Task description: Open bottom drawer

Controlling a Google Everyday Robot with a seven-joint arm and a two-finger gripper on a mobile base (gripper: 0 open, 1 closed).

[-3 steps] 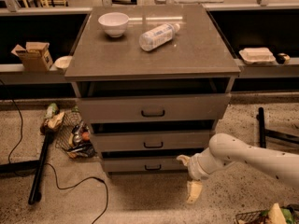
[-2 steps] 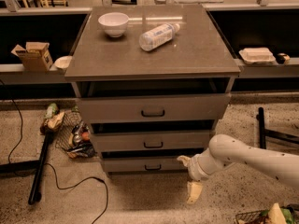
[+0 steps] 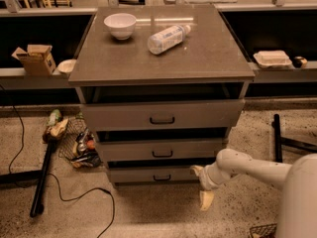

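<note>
Presently the jaws stand apart and hold nothing. The gripper sits low, near the floor, at the right end of the bottom drawer, with one finger close to that corner of the front; contact cannot be confirmed. The drawer's black handle lies to the gripper's left, ungrasped. Against the view one second ago, gripper and arm have moved lower and a little sideways, while the drawer front shows no discernible shift. Assessment: the drawer is not yet drawn out and the handle must first be reached. Above, the cabinet top carries a bowl and a lying bottle.
</note>
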